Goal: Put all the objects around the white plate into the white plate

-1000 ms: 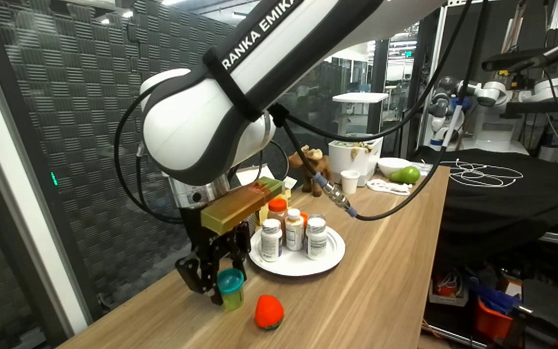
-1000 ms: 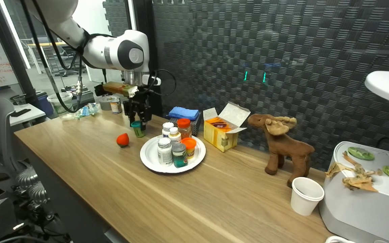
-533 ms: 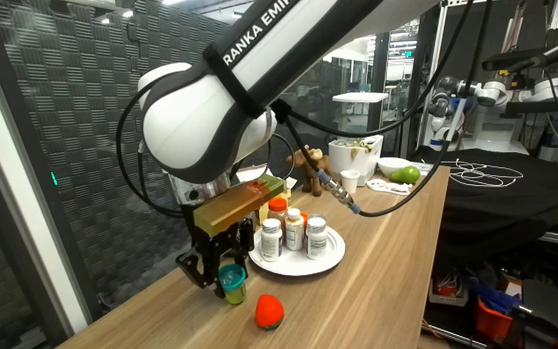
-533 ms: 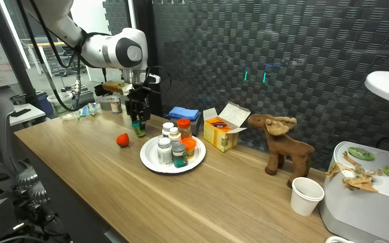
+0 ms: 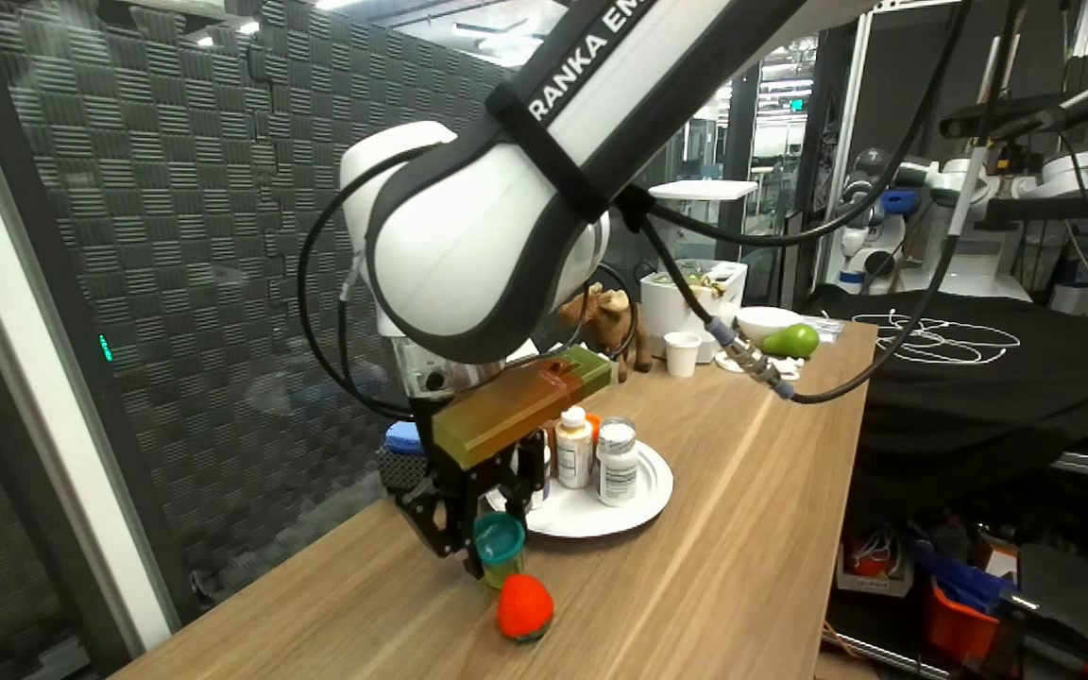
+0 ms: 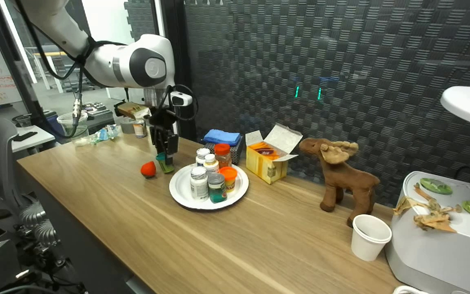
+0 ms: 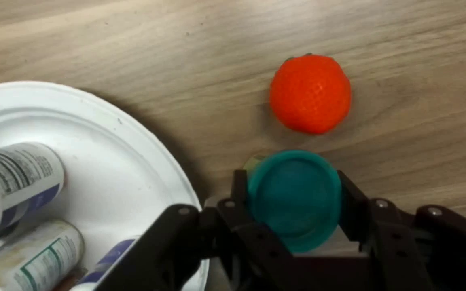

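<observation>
**Green cup (image 5: 501, 548) clamped, just outside the white plate (image 6: 180, 185)**

You had the gripper (image 7: 292, 186) clamped on the green cup. Wrist view: fingers (image 7: 240, 188) against both sides of its teal lid (image 7: 293, 204). Cup tilted, a bit of its lower body showing past the lid. Base touching the wooden tabletop (image 6: 202, 241) or clear of it: could not tell.

Your red strawberry (image 7: 310, 95) sat on the bare wood near the cup, a gap between the two in the wrist view. In an exterior view the cup was between strawberry and plate.

On your plate, upright and bunched close: three white bottles (image 6: 199, 190), a red-lidded jar (image 6: 222, 157), an orange-lidded tub (image 6: 229, 179), a grey-lidded green jar (image 6: 217, 193).

Behind the plate from you, a blue cloth (image 6: 222, 136) lay on a dark patterned box (image 6: 237, 151); just beside that, a yellow box (image 6: 265, 165), flaps up. Farther along the table, a brown plush moose (image 6: 347, 175) stood near a white cup (image 6: 369, 243).
</observation>
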Available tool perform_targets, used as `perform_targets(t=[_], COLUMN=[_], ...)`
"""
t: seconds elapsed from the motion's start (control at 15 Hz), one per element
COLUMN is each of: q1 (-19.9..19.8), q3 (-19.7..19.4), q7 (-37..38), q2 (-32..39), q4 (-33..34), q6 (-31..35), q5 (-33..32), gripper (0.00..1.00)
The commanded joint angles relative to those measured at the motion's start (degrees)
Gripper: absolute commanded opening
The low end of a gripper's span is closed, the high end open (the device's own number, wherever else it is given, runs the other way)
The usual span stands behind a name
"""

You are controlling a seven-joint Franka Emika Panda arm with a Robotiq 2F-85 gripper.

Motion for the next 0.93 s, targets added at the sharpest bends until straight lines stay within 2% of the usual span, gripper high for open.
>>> perform_targets(t=[0.0,0.33,0.87], q1=[-0.93,-2.13,-4.68], q3=[-0.05,-1.28,-2.2], q7=[1.33,4.24,5.89], q2=[-5.45,-10.02,-16.46], q4=[-8.89,-16.87,-25.04], q6=[7.6,17.89,24.04], q5=[1.6,3.51,5.12], gripper=[0.29,0.29,0.28])
